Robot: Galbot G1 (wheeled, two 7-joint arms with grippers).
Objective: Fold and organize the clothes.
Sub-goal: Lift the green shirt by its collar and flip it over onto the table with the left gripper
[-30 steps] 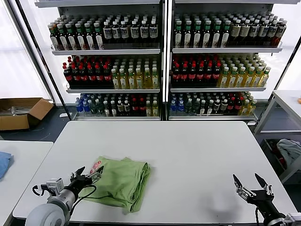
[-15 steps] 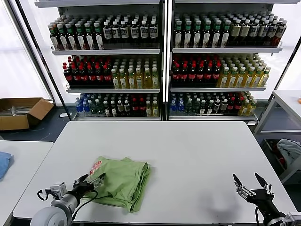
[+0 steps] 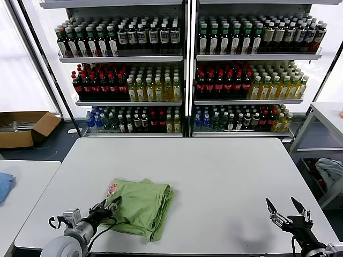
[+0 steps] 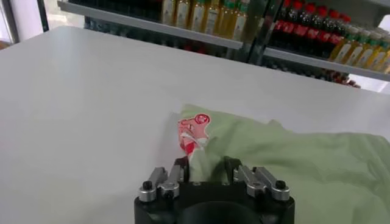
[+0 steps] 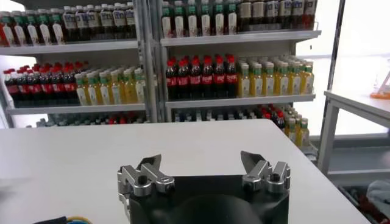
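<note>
A folded light green shirt [image 3: 142, 206] lies on the white table [image 3: 225, 171] at the front left, with a bit of red-and-white print [image 3: 110, 189] showing at its left corner. My left gripper [image 3: 109, 204] is low at the shirt's left edge. In the left wrist view its fingers [image 4: 180, 167] stand partly apart, with the shirt's [image 4: 292, 152] edge between them and the print [image 4: 194, 126] just beyond. My left gripper [image 4: 206, 165] is not clamped. My right gripper [image 3: 286, 206] hovers open and empty over the table's front right, also shown in the right wrist view [image 5: 201, 161].
Drink shelves [image 3: 185, 69] stand behind the table. A cardboard box [image 3: 21, 127] sits on the floor at far left. A side table with a blue cloth [image 3: 2, 184] is at the left. Another table and bundled cloth [image 3: 331, 171] are at the right.
My left gripper has sunk lower and slid onto the shirt's left edge, its fingers narrowing around the cloth. The shirt has shifted slightly right. The right arm has not moved.
</note>
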